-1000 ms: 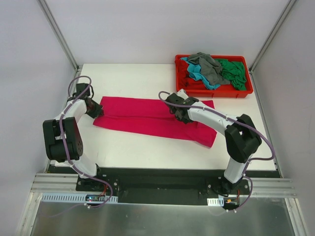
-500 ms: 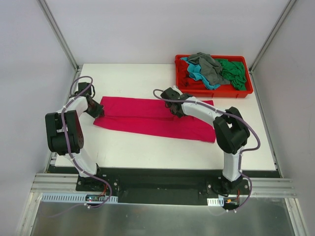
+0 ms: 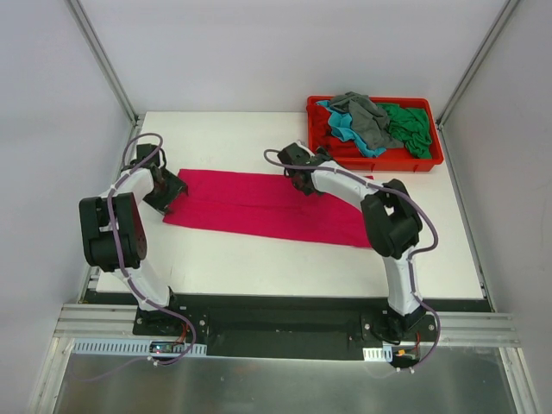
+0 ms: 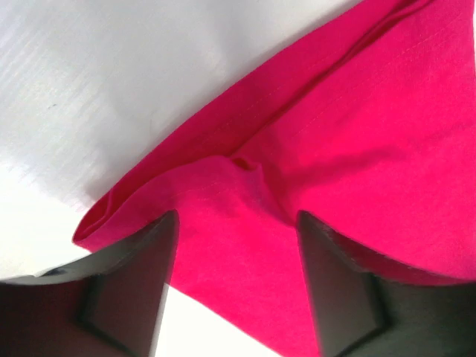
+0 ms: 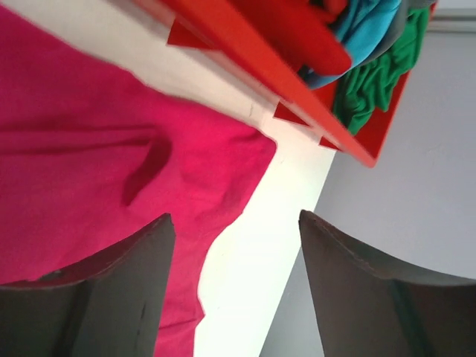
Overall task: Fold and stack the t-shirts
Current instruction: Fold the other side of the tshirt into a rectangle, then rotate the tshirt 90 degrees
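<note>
A large magenta t-shirt lies folded into a long strip across the table. My left gripper stands open just over its left end. In the left wrist view the pink cloth lies loose between and under the spread fingers. My right gripper hangs open at the strip's far edge towards the right end, holding nothing. The right wrist view shows the shirt's right end below it. Grey, teal, green and dark red t-shirts lie heaped in the tray.
The red plastic tray stands at the back right corner, its near wall close beyond the right gripper. White tabletop shows in front of the strip. Grey walls enclose the table on three sides.
Both grippers have opened and let go of the magenta t-shirt. The right gripper has moved back and left along the far edge; the strip now lies flatter.
</note>
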